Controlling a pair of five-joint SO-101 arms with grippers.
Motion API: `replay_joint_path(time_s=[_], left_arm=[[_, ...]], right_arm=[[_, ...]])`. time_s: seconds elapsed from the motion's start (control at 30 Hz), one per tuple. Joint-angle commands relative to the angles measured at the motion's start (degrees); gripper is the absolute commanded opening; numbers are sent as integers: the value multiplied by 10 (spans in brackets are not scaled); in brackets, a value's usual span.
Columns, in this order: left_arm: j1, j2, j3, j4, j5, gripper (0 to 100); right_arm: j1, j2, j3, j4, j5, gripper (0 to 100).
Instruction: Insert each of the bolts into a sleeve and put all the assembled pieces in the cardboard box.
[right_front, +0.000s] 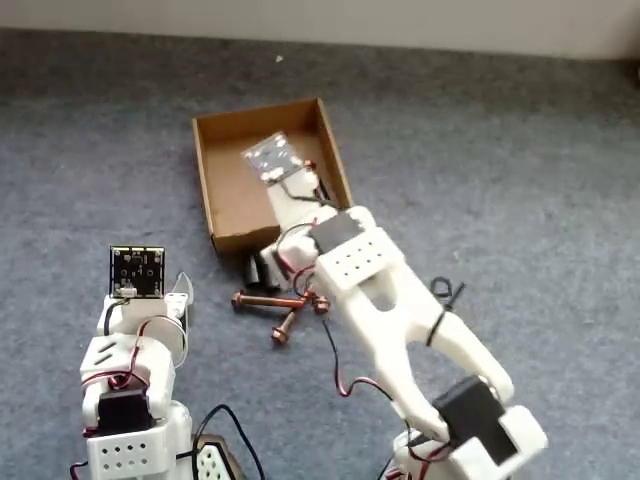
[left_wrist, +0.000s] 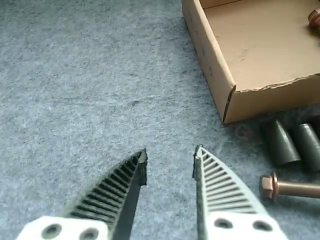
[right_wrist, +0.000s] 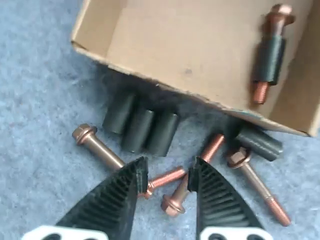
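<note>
At the lower left, the left jaws gape over bare worktop (left_wrist: 75, 75). Mid-frame, the right jaws stand open over crossed bolts (right_wrist: 102, 149). Closing here may pinch two or scatter the sleeves (right_wrist: 138, 129) lying beside the box (right_front: 235, 200), which holds one finished piece (right_wrist: 270, 52).

The high camera looks steeply down over the bench (right_front: 520, 150) from above and behind me. My wrist cameras sit close, facing forward past my left claw (left_wrist: 171, 150) and right claw (right_wrist: 168, 160). Both share the near wall of the cardboard box (left_wrist: 270, 102) and, I think, the same dark sleeves (left_wrist: 281, 143) beside it.
</note>
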Motion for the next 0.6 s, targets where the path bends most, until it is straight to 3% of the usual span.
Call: replay_joint_path(time_s=[0.0,0.23,0.57], left_arm=[[-7,-7,-4,-14,-8,164],[-7,-7,-4,-14,-8,164],[-7,-7,-4,-13,-8,164]], right_arm=[[-11,51,-73,3,-7,129],[-3,169,-155,4,-7,129],[14,235,-160,3,-7,128]])
